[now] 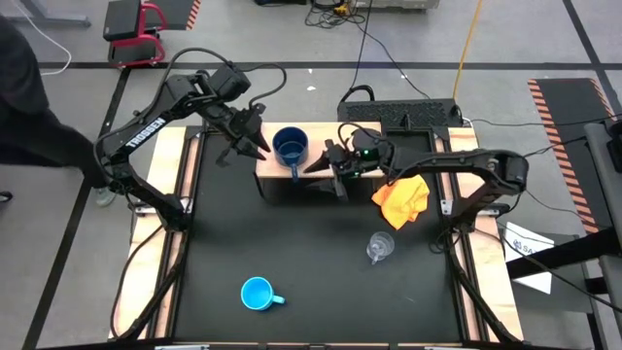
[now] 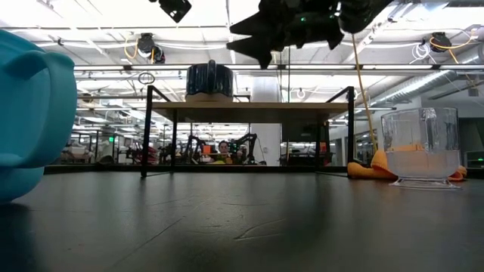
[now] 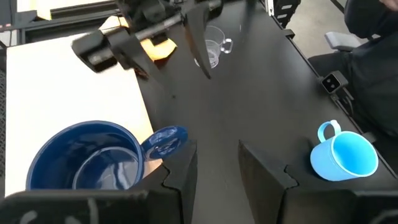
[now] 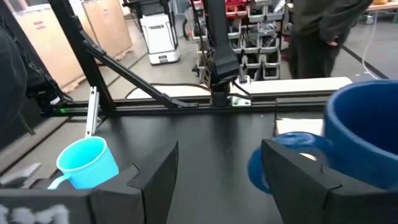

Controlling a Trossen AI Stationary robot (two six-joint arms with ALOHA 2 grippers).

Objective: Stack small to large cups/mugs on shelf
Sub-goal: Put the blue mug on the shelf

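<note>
- From above: large dark navy-blue mug (image 1: pixel 290 147) already on low wood-topped shelf (image 1: pixel 335 165); left gripper (image 1: pixel 255 141) and right gripper (image 1: pixel 327 161) flanking it, both empty and parted.
- At table height: small clear glass cup (image 2: pixel 420 146) beside orange-yellow cloth (image 2: pixel 370 168).
- Past the left wrist: mid-sized sky-blue mug (image 3: pixel 343 154) lying well off the shelf; likely next, needing a reach across.

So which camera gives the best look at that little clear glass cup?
The low view: the glass cup stands close and upright, with the orange cloth behind. The high view shows it small, the left wrist view faint and far; the right wrist view misses it.
</note>
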